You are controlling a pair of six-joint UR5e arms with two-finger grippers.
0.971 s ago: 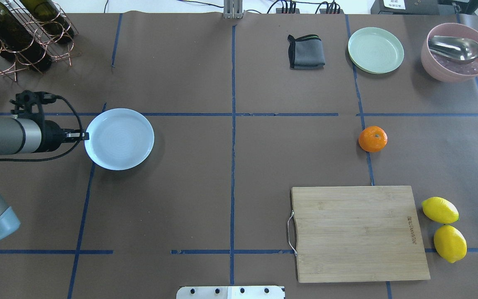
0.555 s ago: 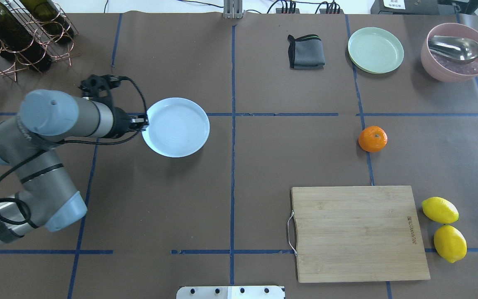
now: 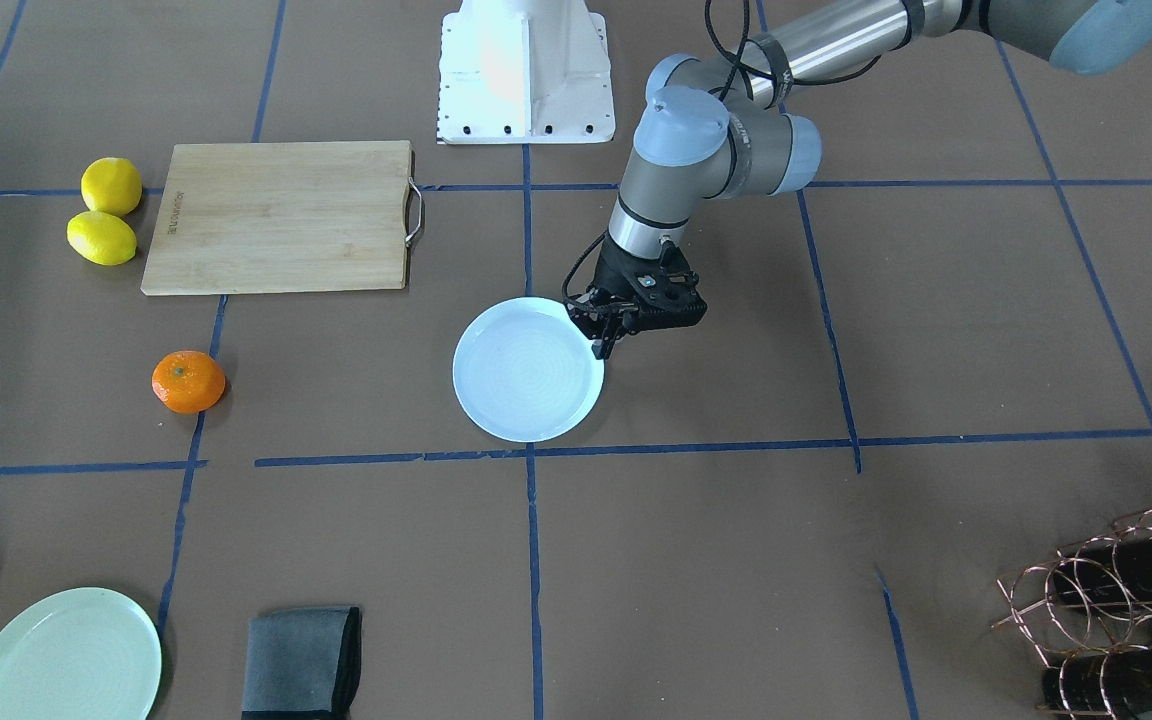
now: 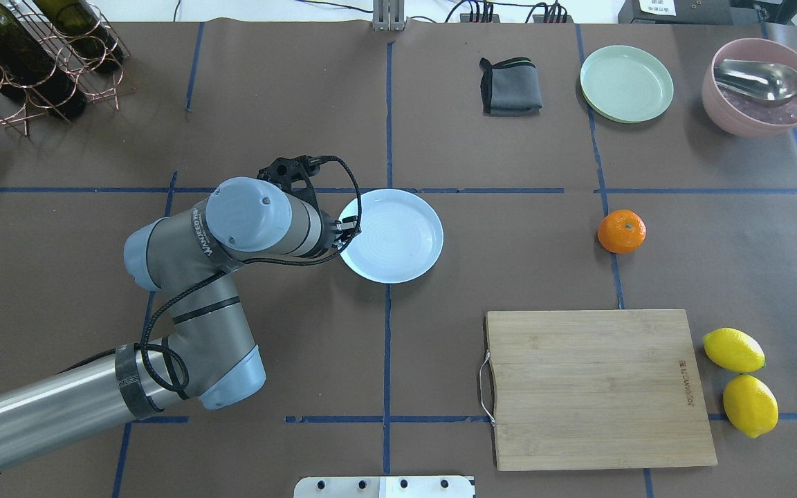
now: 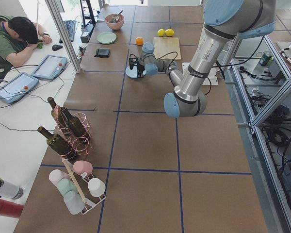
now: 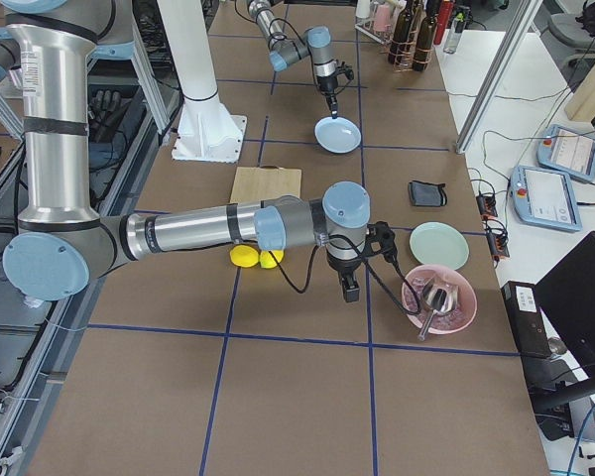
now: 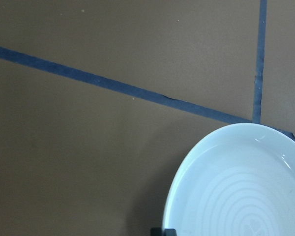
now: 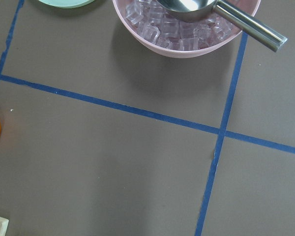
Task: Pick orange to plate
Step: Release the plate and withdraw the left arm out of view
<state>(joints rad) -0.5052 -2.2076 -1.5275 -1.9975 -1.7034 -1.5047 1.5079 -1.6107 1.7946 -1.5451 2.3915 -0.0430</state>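
Plate (image 4: 398,238) shown near the table's centre, its rim apparently pinched between the fingers of the left gripper (image 4: 351,227), though the contact is small in every view. The orange (image 4: 621,231) lies well apart, near the cutting board (image 4: 599,387). Whether the right gripper (image 6: 351,290) is open cannot be told. Risk: so thin an edge grip may slip, and the plate be tilted or dropped.

4 wide views, 2 wrist close-ups
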